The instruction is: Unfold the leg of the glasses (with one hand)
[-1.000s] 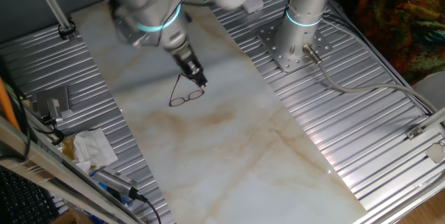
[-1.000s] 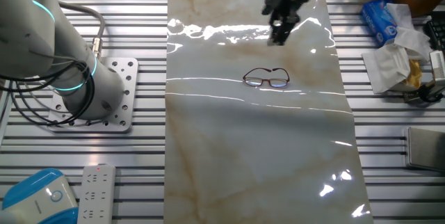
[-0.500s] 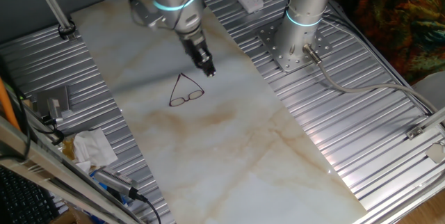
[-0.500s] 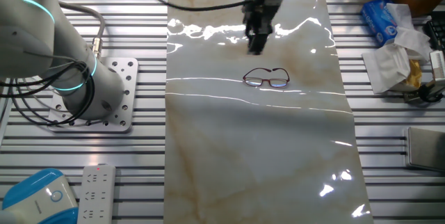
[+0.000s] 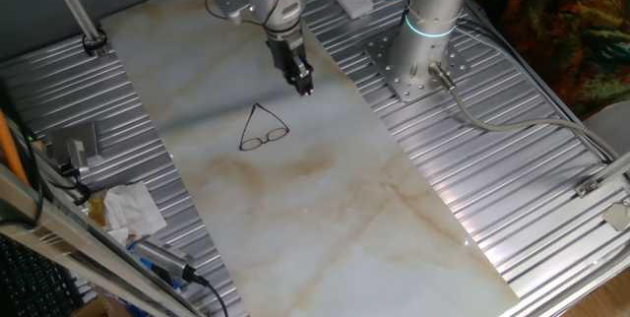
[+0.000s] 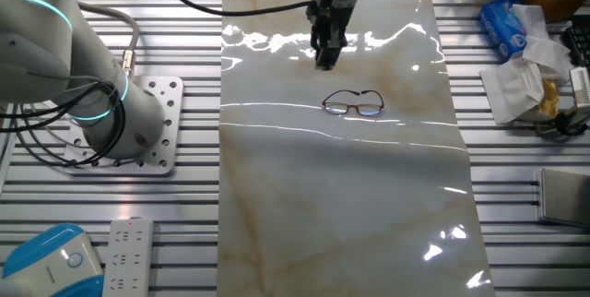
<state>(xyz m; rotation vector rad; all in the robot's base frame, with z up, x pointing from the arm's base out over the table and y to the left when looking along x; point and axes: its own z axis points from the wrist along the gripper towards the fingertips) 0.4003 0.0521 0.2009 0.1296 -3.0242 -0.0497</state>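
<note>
In one fixed view the glasses (image 5: 263, 128) lie on the marble sheet (image 5: 325, 199), both legs meeting in a point at 12 o'clock, while the hand (image 5: 304, 87) hangs apart at their 1 o'clock. In the other fixed view the glasses (image 6: 353, 103) rest lenses-forward mid-sheet with the hand (image 6: 326, 57) at their 11 o'clock, gripping nothing; whether its fingers are parted I cannot tell.

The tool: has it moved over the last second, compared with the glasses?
Yes. The tool was high above the glasses a second ago; now it has pulled away toward the arm's base plate. The glasses stayed put.
</note>
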